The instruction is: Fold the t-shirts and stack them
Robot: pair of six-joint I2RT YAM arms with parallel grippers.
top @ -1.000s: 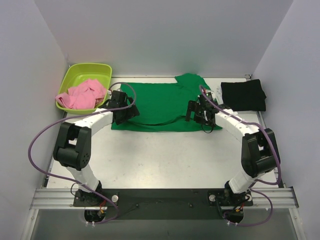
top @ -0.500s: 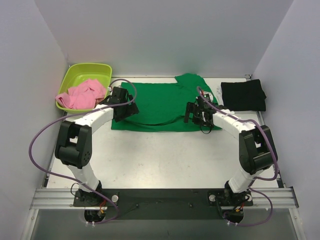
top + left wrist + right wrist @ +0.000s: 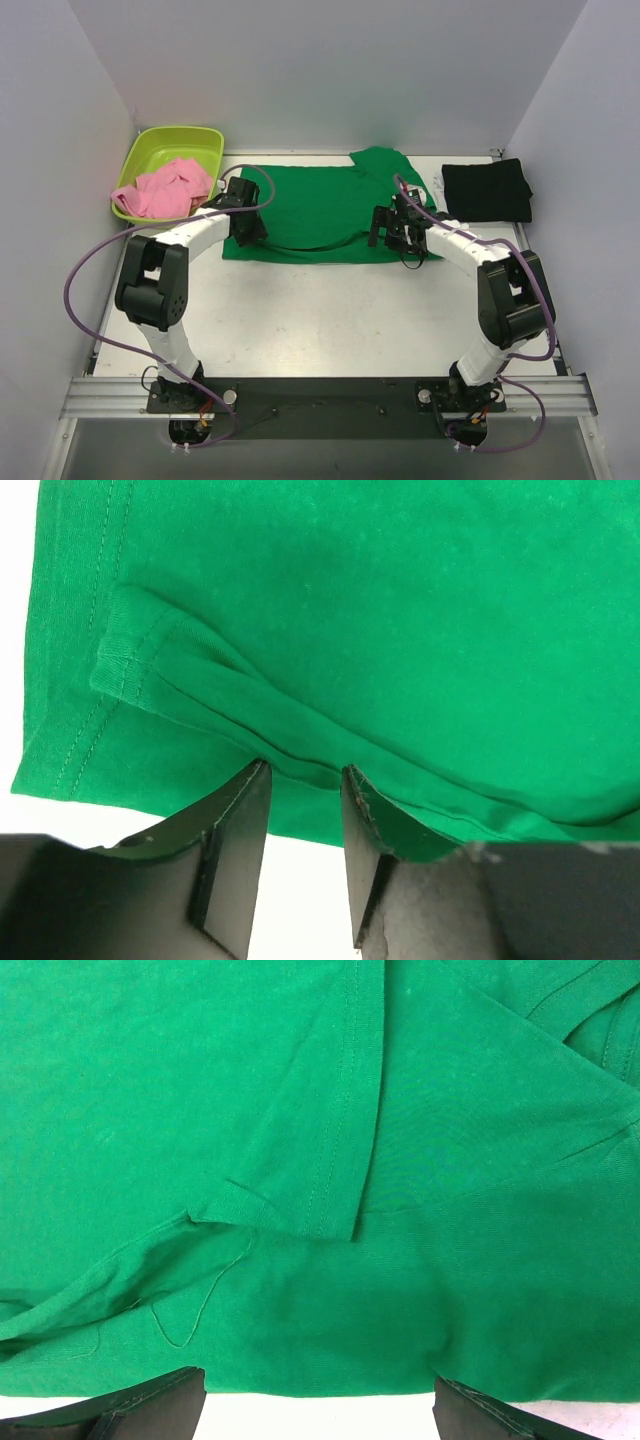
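**Fingers at the near hem of the green shirt**

The green t-shirt [image 3: 320,210] lies spread flat across the far half of the desk [image 3: 320,320], midway between the left and right edges. One part of it juts toward the far edge on the right. Both arms reach over it from the near edge.

The left fingers [image 3: 232,830] are down at the shirt's near-left corner. They are drawn partway in, with a narrow gap between them. A raised ridge of green cloth, running from a turned-over hem corner, crosses just at their tips. Bare desk shows through the gap behind it, so they are not clamped on the cloth.

The right fingers [image 3: 150,1405] are spread wide at the shirt's near-right part. Only their tips show in the lower corners of the right wrist view. Between them are the near hem, a folded-over seam and a loose thread, and they hold nothing.

The black t-shirt [image 3: 487,190] lies folded at the far right corner of the desk, apart from the green one. The pink t-shirt [image 3: 163,190] lies crumpled in a lime tub [image 3: 150,140] at the far left corner.
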